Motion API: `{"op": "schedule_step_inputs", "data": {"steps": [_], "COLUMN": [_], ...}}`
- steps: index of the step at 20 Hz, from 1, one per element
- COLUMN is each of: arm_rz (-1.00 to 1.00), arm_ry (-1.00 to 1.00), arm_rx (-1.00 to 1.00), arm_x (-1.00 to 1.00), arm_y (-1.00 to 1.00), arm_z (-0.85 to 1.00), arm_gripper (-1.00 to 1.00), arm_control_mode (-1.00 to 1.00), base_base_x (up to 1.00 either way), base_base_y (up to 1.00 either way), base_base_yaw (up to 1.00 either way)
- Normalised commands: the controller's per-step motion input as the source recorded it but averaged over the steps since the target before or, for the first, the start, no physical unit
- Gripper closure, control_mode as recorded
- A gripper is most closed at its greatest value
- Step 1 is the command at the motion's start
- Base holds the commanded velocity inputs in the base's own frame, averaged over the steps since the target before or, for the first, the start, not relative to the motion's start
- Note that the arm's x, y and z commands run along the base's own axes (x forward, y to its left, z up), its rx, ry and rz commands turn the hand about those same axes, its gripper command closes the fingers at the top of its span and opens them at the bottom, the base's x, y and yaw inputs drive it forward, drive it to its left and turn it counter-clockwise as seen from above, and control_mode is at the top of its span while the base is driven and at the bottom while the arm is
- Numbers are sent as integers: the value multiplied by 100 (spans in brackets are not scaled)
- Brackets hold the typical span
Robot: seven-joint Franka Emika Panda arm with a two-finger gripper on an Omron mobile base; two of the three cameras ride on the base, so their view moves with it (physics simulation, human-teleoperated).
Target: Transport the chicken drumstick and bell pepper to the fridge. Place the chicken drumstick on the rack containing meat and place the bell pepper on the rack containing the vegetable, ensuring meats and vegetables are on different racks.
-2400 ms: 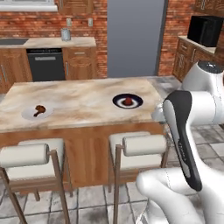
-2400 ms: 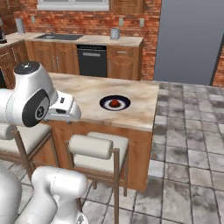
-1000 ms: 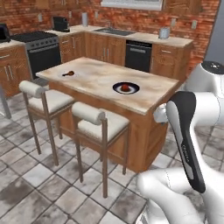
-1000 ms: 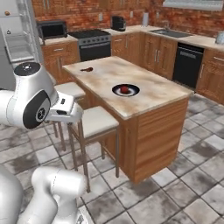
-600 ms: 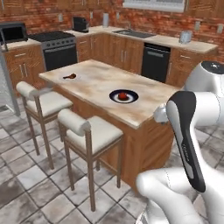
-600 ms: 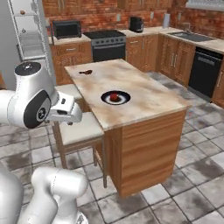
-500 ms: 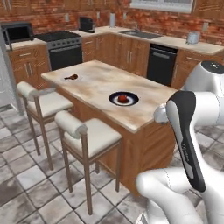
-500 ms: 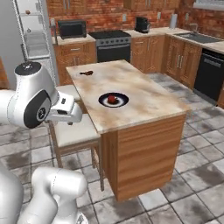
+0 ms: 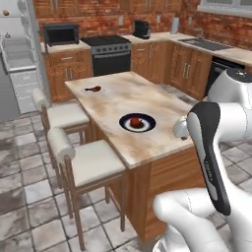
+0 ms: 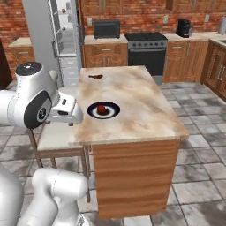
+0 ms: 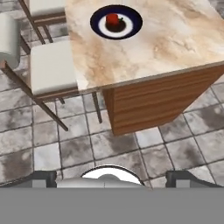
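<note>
bell pepper [image 9: 135, 121]: on a dark-rimmed plate [image 10: 113, 107] mid-desk [image 10: 141, 114].
chicken drumstick [image 10: 94, 77]: near the desk's far end, well apart from the plate.
fridge [image 10: 61, 31]: door apparently open, beyond the desk.
claw: fingers spread wide, open and empty.

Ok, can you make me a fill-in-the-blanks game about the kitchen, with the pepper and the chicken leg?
1. The bell pepper sits on a dark round ____ on the island counter.
2. The chicken drumstick lies on the counter at the end nearer the ____.
3. The fridge door stands ____.
4. Beside the island stand two cushioned ____.

Missing words: plate; fridge; open; stools
</note>
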Motion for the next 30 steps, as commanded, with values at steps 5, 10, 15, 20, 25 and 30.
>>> {"op": "schedule_step_inputs", "data": {"steps": [5,10,15,20,25,30], "arm_rz": [0,0,0,0,0,2], "arm_ry": [0,0,0,0,0,0], "arm_rx": [0,0,0,0,0,0], "arm_x": [0,0,0,0,0,39], "arm_y": [0,0,0,0,0,-2], "arm_z": [0,0,0,0,0,-14], "arm_gripper": [-100,-100,-100,-100,-100,-100], "arm_control_mode": [100,100,100,100,100,-100], "base_base_x": [68,100,100,100,76,50], "base_base_y": [-89,-32,45,-18,-11,-4], "base_base_yaw": [23,12,19,46,31,4]}}
